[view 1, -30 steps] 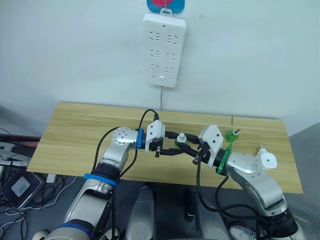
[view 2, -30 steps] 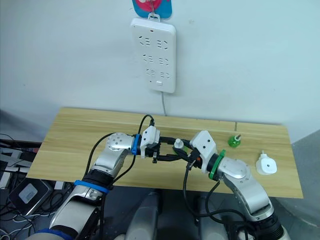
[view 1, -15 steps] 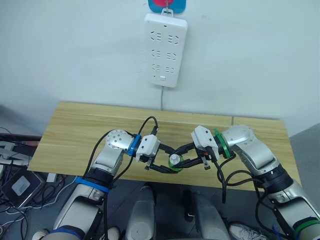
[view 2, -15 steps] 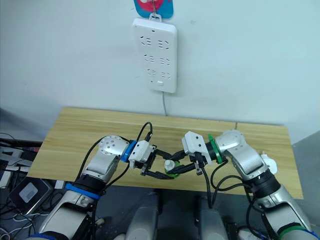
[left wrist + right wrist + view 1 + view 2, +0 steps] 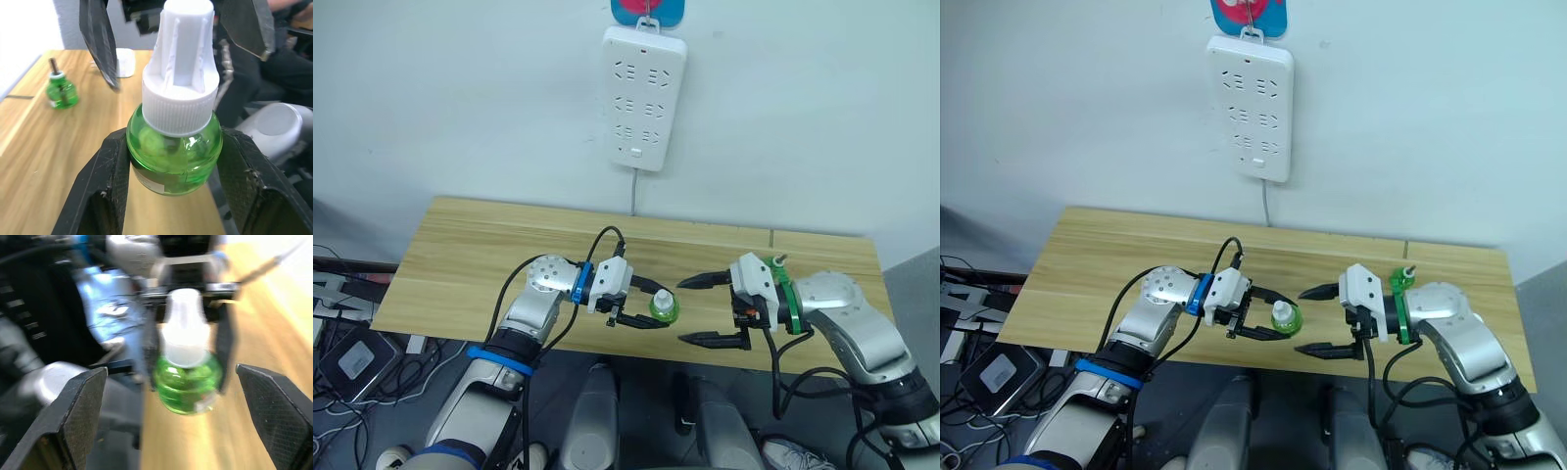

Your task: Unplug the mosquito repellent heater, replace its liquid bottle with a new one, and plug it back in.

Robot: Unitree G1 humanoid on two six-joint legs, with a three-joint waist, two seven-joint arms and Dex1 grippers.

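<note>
A long white power strip [image 5: 644, 98] is hanging on the wall above the wooden tabletop [image 5: 470, 264], its cord running down behind the far edge. Its sockets are all standing vacant. Off the tabletop's left side, dark cables and a small grey box [image 5: 350, 362] are lying on the floor.

The left pincer [image 5: 651, 308] is reaching over the near edge of the tabletop and clenching a green liquid bottle [image 5: 663, 308] with a white ribbed cap between its two black fingers [image 5: 110, 188]. In the left wrist view the fingers are pressing against both sides of the bottle's round green body [image 5: 173, 156], which is holding green liquid up to near the neck, and the cap is pointing away from the wrist.

The right pincer [image 5: 710, 309] is facing it from the right with its fingers spread wide, one above and one below, gripping nothing. Its tips are sitting just beside the capped bottle without touching it; in the right wrist view the bottle [image 5: 188, 367] is lying between the two spread fingers [image 5: 78, 416], farther off.

A second green bottle [image 5: 1402, 275], uncapped with a thin wick sticking up, is standing upright on the tabletop behind the right wrist. In the left wrist view this bottle [image 5: 61, 91] is sitting near the mosquito repellent heater [image 5: 124, 62], a small white block lying on the tabletop, partly hidden behind a right finger.
</note>
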